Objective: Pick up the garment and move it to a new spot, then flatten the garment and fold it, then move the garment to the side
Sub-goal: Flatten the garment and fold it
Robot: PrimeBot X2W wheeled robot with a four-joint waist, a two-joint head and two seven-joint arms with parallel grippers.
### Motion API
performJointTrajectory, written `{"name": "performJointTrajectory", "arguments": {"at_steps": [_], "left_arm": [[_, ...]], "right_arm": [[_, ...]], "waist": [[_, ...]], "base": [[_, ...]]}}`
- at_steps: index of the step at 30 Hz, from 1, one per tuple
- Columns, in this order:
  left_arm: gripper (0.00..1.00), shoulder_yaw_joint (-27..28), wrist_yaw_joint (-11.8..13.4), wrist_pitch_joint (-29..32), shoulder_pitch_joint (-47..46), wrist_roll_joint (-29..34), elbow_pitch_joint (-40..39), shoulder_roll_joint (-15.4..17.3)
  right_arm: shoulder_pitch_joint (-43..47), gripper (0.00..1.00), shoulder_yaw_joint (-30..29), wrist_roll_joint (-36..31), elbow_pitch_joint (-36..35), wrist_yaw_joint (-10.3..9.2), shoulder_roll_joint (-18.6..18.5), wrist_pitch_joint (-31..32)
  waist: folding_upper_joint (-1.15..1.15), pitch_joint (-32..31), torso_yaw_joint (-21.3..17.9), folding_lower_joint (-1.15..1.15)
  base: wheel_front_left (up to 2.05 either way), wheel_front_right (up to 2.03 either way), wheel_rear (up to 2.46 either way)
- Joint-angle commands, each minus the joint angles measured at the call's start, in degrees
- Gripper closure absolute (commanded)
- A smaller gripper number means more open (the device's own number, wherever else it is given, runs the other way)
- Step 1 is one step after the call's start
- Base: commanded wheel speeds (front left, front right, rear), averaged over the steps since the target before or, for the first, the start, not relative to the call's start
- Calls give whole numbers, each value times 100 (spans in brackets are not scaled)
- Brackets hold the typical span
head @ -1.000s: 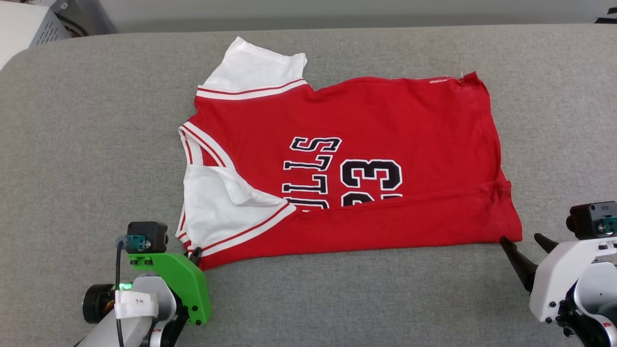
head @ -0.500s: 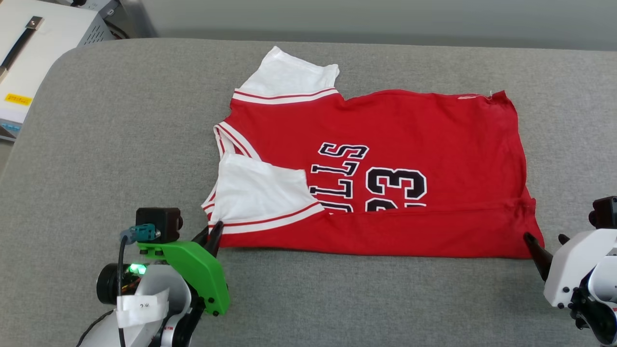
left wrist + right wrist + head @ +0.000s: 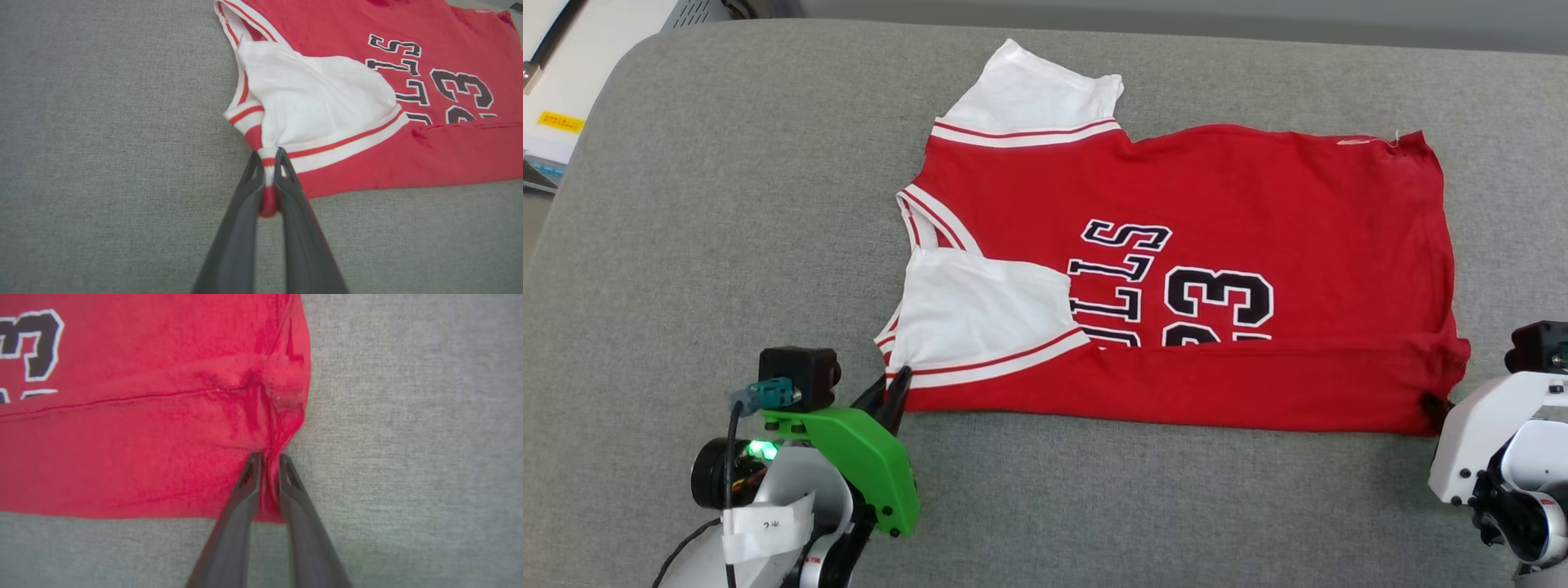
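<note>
The red Bulls jersey T-shirt (image 3: 1176, 269) lies flat on the grey fabric-covered tabletop (image 3: 727, 204). Its collar points toward the left edge and one white sleeve reaches close to the far edge. Its near side is folded over the print (part of the lettering is covered). The left gripper (image 3: 269, 163) has its jaws pinched on the striped sleeve trim. The right gripper (image 3: 266, 463) has its jaws closed narrow on the red hem corner.

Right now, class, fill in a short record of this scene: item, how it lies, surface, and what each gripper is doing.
Item: red jersey, white sleeves, "23" print
Lay: flat, near edge folded over the print
Surface: grey fabric surface
Left gripper: fingers shut on shoulder corner
Right gripper: fingers shut on hem corner
</note>
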Motion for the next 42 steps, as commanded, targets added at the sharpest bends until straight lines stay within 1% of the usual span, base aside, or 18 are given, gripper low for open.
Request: {"name": "performJointTrajectory", "arguments": {"at_steps": [1, 7, 12, 16, 23, 27, 30, 35, 42], "left_arm": [[100, -2, -34, -42, 12, 1, 53, 11], [100, -35, -64, -46, 78, -44, 248, 5], [100, -89, -76, 14, 180, -90, 367, 28], [100, -127, -80, 77, 337, -139, 437, 106], [100, -205, -32, 234, 781, -290, 442, 260], [100, -272, -44, 370, 985, -441, 441, 259], [100, -313, -55, 436, 1057, -522, 486, 217], [100, -416, -95, 425, 1002, -437, 765, 174], [100, -474, -287, 280, 829, -424, 1212, -4]], "right_arm": [[6, 100, 46, 41, 177, -4, 32, 72], [41, 100, -23, 49, 232, -4, -92, -40], [163, 100, 20, 109, 110, -4, -247, 62], [337, 100, -7, 182, -106, -4, -366, 166], [970, 100, -23, 460, -666, -4, -579, 633], [1372, 100, -74, 612, -1035, -4, -631, 924], [1565, 100, -124, 651, -1197, -4, -612, 1024], [1667, 100, -30, 616, -1143, -4, -543, 1055], [1501, 100, 138, 556, -780, -4, -541, 733]], "waist": [[0, -23, -13, 0], [0, -252, -70, 0], [0, -519, -120, 0], [0, -750, -149, 0], [0, -1047, -182, 0], [0, -1106, -189, 0], [0, -1103, -222, 0], [0, -1024, -280, 0], [0, -886, -335, 0]], "base": [[0, 0, 0], [0, 0, 0], [0, 0, 0], [0, 0, 0], [0, 0, 0], [0, 0, 0], [0, 0, 0], [0, 0, 0], [0, 0, 0]]}}
